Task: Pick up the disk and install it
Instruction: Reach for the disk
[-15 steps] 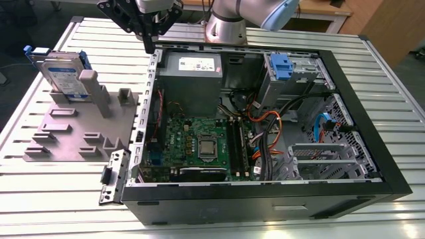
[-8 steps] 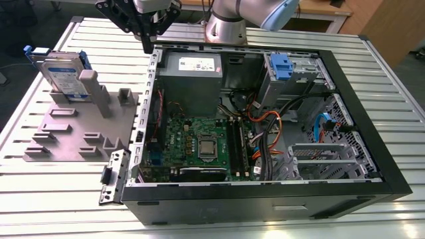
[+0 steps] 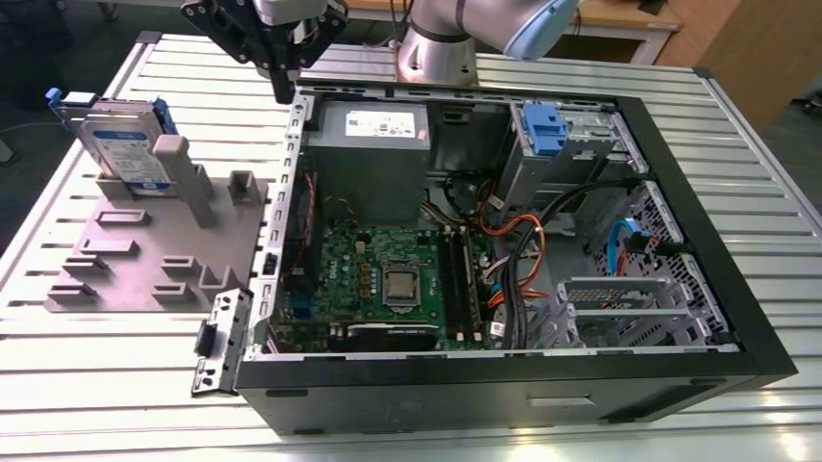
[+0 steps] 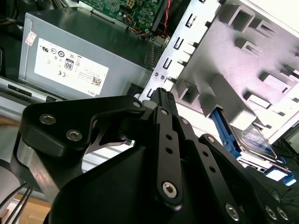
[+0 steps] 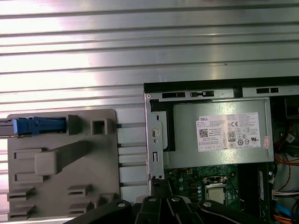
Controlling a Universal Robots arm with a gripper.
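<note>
The disk point(image 3: 122, 144), a silver drive with a blue-and-white label in a blue bracket, stands on edge in the grey holder plate point(image 3: 141, 260) at the exterior view's left. In both wrist views it is seen too, as a silver body with a blue frame point(image 4: 254, 140) and as a blue edge point(image 5: 39, 126). My black gripper point(image 3: 283, 91) hangs above the table by the open computer case's back left corner, well apart from the disk. Its fingers point(image 4: 161, 100) are shut together with nothing between them. Their tips point(image 5: 156, 184) point down at the case's edge.
The open black computer case point(image 3: 668, 241) lies on the slatted metal table point(image 3: 129, 385). Inside are a grey power supply point(image 3: 370, 144), a green motherboard point(image 3: 385, 279), cables and a drive bay with a blue latch point(image 3: 545, 130). The arm's base point(image 3: 437, 53) stands behind the case.
</note>
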